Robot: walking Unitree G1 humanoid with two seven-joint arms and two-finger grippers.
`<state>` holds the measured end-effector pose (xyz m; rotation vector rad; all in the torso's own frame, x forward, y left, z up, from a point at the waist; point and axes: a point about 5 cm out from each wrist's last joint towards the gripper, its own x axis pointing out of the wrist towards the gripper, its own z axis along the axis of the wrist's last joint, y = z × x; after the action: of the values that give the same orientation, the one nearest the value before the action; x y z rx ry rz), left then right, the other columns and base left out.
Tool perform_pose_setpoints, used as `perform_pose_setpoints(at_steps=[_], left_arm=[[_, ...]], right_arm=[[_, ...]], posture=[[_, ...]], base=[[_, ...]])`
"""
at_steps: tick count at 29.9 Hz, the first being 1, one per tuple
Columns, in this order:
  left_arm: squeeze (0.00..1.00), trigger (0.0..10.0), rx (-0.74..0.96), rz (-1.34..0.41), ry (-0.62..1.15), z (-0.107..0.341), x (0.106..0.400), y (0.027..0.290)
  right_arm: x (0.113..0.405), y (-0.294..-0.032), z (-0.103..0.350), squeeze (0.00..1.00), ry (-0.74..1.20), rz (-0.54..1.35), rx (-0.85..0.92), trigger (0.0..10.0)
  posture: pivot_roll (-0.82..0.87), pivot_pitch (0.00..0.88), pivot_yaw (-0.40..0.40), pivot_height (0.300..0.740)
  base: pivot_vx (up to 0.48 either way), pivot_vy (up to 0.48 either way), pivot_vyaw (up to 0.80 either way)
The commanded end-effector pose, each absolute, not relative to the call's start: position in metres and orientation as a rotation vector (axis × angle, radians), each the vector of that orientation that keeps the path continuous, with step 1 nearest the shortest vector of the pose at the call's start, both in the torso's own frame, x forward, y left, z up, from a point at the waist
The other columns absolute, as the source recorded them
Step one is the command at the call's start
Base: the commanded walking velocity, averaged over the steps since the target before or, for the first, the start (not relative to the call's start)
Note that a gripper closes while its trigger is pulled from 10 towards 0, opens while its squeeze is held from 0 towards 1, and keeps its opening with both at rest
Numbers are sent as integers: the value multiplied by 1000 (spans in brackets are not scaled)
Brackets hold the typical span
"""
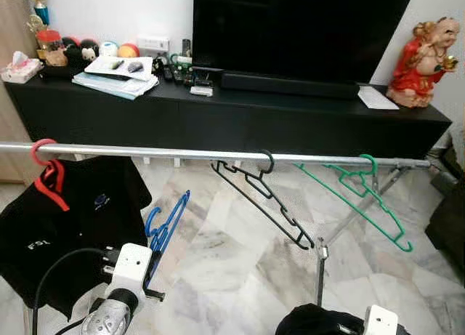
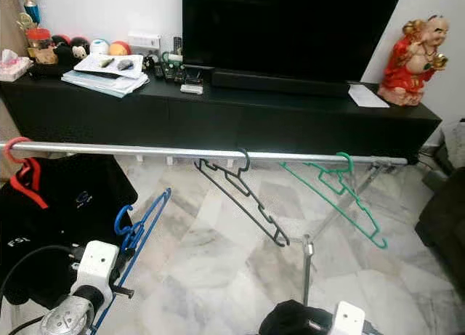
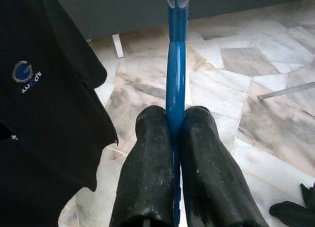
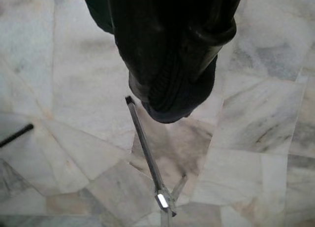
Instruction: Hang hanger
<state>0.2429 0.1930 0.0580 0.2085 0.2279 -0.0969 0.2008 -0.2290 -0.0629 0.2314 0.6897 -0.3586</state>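
Clearly, the left gripper [image 3: 173,138] is pinched tight on the blue plastic hanger [image 1: 166,222], hook uppermost — held low, below the silver metal rail [image 1: 182,153], probably ready to lift into the gap between the red hanger [image 1: 48,176] and black hanger [image 1: 265,197]. Right gripper [image 4: 165,96] idle; whether its fingers are parted I cannot tell.

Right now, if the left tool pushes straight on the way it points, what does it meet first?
Probably the rail. The left tool, shut on the blue hanger, aims up between the black shirt and black hanger. Depth is unclear; it could pass underneath.
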Motion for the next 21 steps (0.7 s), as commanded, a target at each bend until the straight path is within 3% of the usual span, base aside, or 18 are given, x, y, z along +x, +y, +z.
perform_pose_setpoints(at_steps=[1,21], left_arm=[[0,10000,199,-99,211,60,242,190],[0,10000,196,-101,209,60,242,190]], right_arm=[[201,-235,-61,0,678,-383,236,10000],[201,-235,-61,0,676,-386,241,10000]], posture=[[140,12,-99,740],[139,9,-95,740]], base=[[-274,0,0],[-276,0,0]])
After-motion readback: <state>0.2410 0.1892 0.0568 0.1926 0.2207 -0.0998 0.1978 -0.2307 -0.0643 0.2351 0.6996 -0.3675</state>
